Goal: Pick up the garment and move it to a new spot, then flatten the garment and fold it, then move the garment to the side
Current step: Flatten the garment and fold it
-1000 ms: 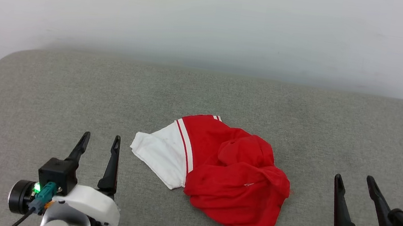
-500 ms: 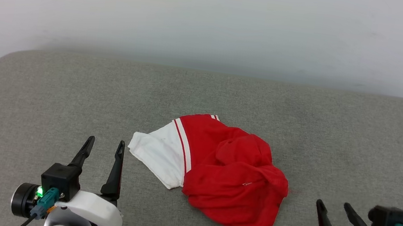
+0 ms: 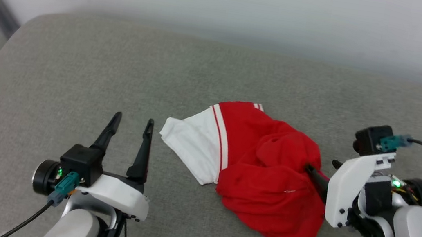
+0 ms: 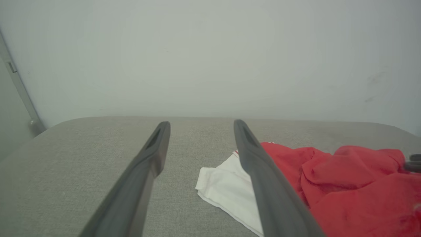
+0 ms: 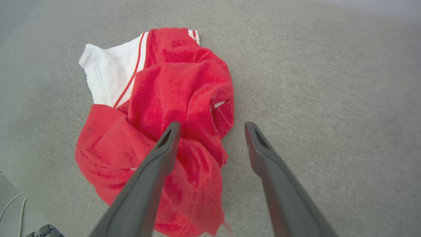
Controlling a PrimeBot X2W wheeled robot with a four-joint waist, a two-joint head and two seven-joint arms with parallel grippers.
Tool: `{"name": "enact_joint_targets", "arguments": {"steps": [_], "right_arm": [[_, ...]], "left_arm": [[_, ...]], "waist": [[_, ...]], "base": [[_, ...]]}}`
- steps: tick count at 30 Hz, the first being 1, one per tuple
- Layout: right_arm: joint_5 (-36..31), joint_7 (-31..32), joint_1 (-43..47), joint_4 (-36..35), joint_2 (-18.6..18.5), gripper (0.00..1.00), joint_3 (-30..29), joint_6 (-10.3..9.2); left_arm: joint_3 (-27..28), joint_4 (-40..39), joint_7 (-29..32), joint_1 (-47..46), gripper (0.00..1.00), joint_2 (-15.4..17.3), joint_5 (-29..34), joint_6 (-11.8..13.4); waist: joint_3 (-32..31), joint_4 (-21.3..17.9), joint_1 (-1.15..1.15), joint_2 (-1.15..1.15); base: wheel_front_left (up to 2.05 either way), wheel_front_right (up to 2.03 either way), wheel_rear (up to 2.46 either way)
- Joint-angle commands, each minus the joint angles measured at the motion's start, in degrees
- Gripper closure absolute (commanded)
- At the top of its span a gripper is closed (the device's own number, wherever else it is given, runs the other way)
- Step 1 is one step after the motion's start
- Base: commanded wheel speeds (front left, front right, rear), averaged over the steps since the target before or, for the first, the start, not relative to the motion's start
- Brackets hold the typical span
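Near left, keeps left gripper (image 3: pixel 133 119) spread and empty near the shirt (image 3: pixel 265 175), crumpled at the middle of the cushion (image 3: pixel 76 75). Has swung right gripper (image 3: pixel 320 166), jaws wide and empty, in onto its right edge: pick-up seems imminent. Shows from the right wrist one finger over red folds, one over bare cushion, masked in the head view.

A grey fabric surface (image 3: pixel 76 75) with rounded corners lies before a pale wall (image 3: pixel 252 0).
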Motion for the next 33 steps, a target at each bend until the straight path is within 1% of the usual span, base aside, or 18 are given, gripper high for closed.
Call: {"name": "enact_joint_targets", "arguments": {"steps": [1, 2, 4, 5, 6, 7, 8, 14, 17, 19, 23, 26, 29, 31, 32, 33], "right_arm": [[0.5, 2.2, -2.7, 2.3, -0.9, 0.0, 1.4, -0.02], [1.5, 3.3, -3.7, 3.5, -0.6, 0.0, 1.8, -0.01], [1.9, 4.8, -5.4, 5.6, -1.3, 0.0, 2.7, -0.01], [2.8, 5.7, -5.8, 6.7, -1.1, 0.19, 2.7, -0.01], [2.8, 5.7, -5.8, 6.7, -1.1, 0.19, 2.7, -0.01], [2.6, 6.0, -6.5, 7.2, -1.4, 0.78, 3.1, 0.0], [2.8, 5.9, -7.2, 7.5, -1.7, 1.0, 3.1, -0.01], [1.5, 1.7, -9.6, 5.5, -3.9, 1.0, 2.7, -0.01], [0.5, -0.2, -8.5, 2.8, -4.4, 1.0, -0.1, -0.01], [-1.4, -1.2, -6.0, 0.5, -4.4, 1.0, -3.5, -0.02], [-5.0, -2.3, 2.1, -4.5, -0.9, 1.0, -12.9, -0.01], [-6.3, -2.2, 10.2, -6.6, 2.7, 1.0, -18.2, -0.01], [-5.7, -2.1, 17.8, -5.8, 4.8, 1.0, -20.4, -0.01], [-4.3, -2.1, 22.1, -4.2, 5.5, 1.0, -20.3, -0.01], [-3.1, -2.6, 23.6, -3.1, 5.5, 0.75, -19.8, -0.01], [-1.8, -3.3, 24.9, -1.8, 5.5, 0.32, -18.9, -0.01]], "left_arm": [[-0.2, 0.5, -0.3, -1.2, 0.0, -0.6, 0.5, -0.5], [-0.2, 0.6, -0.3, -1.6, 0.0, -0.9, 0.6, -0.7], [-0.2, 1.1, -0.4, -2.1, 0.0, -1.6, 0.7, -1.1], [-0.1, 1.3, -0.4, -2.4, 0.0, -1.8, 1.0, -1.3], [-0.1, 1.3, -0.4, -2.4, 0.0, -1.8, 1.0, -1.3], [0.0, 1.4, -0.4, -2.6, 0.0, -2.0, 1.1, -1.5], [0.2, 1.5, -0.4, -2.7, 0.0, -2.2, 1.2, -1.7], [1.5, 2.2, -0.4, -1.5, 0.0, -3.1, 2.2, -2.3], [2.1, 2.2, -0.3, -1.0, 0.0, -3.5, 2.6, -2.7], [2.6, 2.3, -0.3, -0.4, 0.0, -3.6, 3.0, -2.8], [3.4, 2.4, -0.3, 0.7, 0.0, -3.9, 3.5, -2.8], [3.8, 2.4, -0.3, 1.7, 0.0, -4.1, 3.6, -2.9], [4.2, 2.6, -0.3, 2.6, 0.0, -4.2, 3.6, -3.1], [4.4, 2.7, -0.3, 3.1, 0.0, -4.1, 3.6, -3.0], [4.6, 2.8, -0.3, 3.4, 0.0, -4.1, 3.6, -3.0], [4.7, 2.9, -0.3, 3.8, 0.0, -4.0, 3.6, -2.9]], "waist": [[2.6, 2.5, -0.01, 0.0], [3.1, 2.9, -0.01, 0.0], [3.8, 3.6, -0.01, 0.0], [4.0, 3.9, -0.01, 0.0], [4.0, 3.9, -0.01, 0.0], [4.1, 4.0, -0.01, 0.0], [4.2, 4.1, -0.01, 0.0], [3.5, 3.1, -0.01, 0.0], [2.8, 2.2, -0.01, 0.0], [2.3, 1.5, -0.01, 0.0], [1.2, 0.1, -0.01, 0.0], [0.5, -0.7, -0.01, 0.0], [-0.3, -1.3, -0.01, 0.0], [-0.7, -1.5, -0.01, 0.0], [-1.1, -1.7, -0.01, 0.0], [-1.3, -1.9, -0.01, 0.0]], "base": [[0.0, 0.0, 0.0], [0.0, 0.0, 0.0], [0.0, 0.0, 0.0], [0.0, 0.0, 0.0], [0.0, 0.0, 0.0], [0.0, 0.0, 0.0], [0.0, 0.0, 0.0], [0.0, 0.0, 0.0], [0.0, 0.0, 0.0], [0.0, 0.0, 0.0], [0.0, 0.0, 0.0], [0.0, 0.0, 0.0], [0.0, 0.0, 0.0], [0.0, 0.0, 0.0], [0.0, 0.0, 0.0], [0.0, 0.0, 0.0]]}}
